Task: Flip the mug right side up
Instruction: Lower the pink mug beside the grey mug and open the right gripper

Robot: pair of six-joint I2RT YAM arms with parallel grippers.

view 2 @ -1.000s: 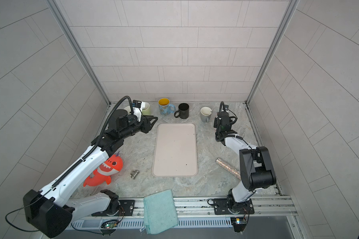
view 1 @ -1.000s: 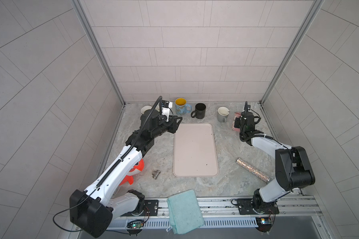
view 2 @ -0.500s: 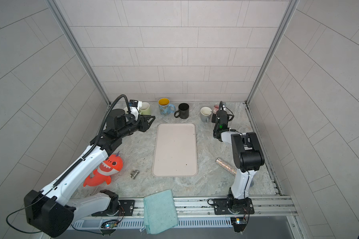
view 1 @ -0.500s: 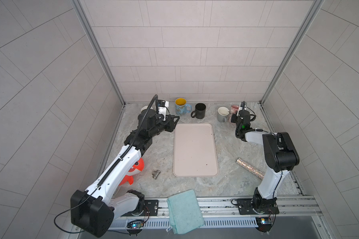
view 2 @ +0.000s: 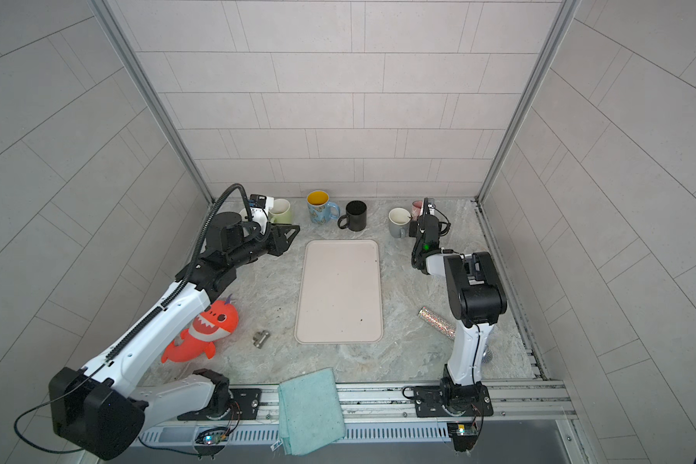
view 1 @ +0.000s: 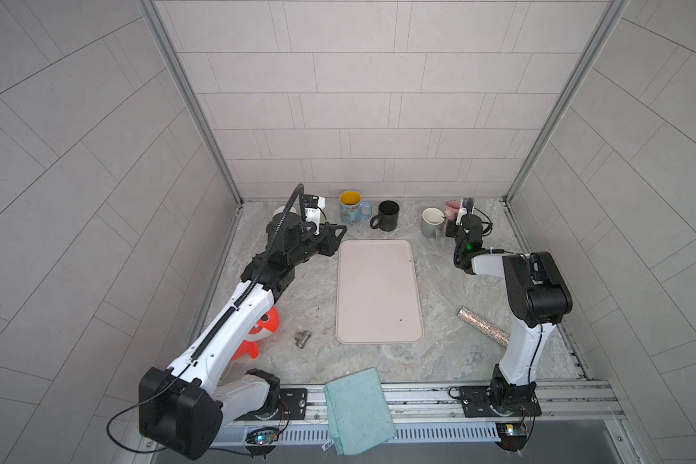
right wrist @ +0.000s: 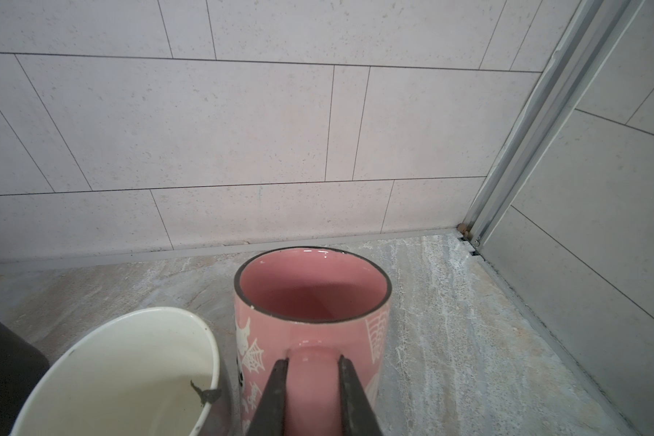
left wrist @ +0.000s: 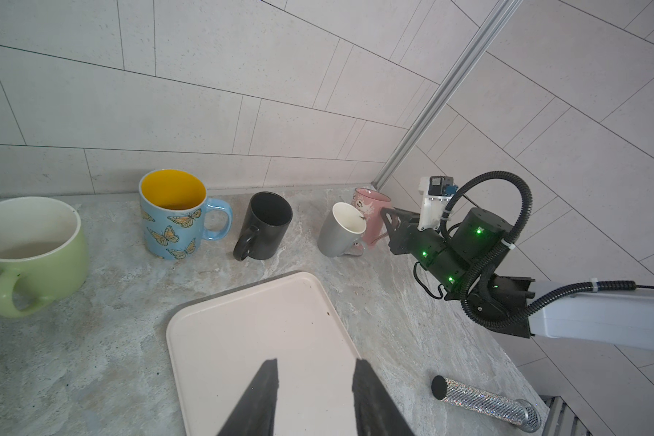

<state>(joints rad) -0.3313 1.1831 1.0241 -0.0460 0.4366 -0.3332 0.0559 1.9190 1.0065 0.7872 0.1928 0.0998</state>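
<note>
Pinching the handle of a pink mug (right wrist: 312, 298), the right claw (right wrist: 311, 360) has both fingers pressed against the handle's sides. The mug stands mouth-up straight ahead of that claw, apparently resting on the counter (right wrist: 450, 302), with a grey mug (right wrist: 129, 370) just beside it. Over a pale tray (left wrist: 242, 339), the left claw (left wrist: 316, 372) is spread and empty.

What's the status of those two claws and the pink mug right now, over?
Right gripper shut on the handle of the pink mug. Left gripper open, empty, near the tray. Pink mug mouth up. Grey mug close beside it.
</note>
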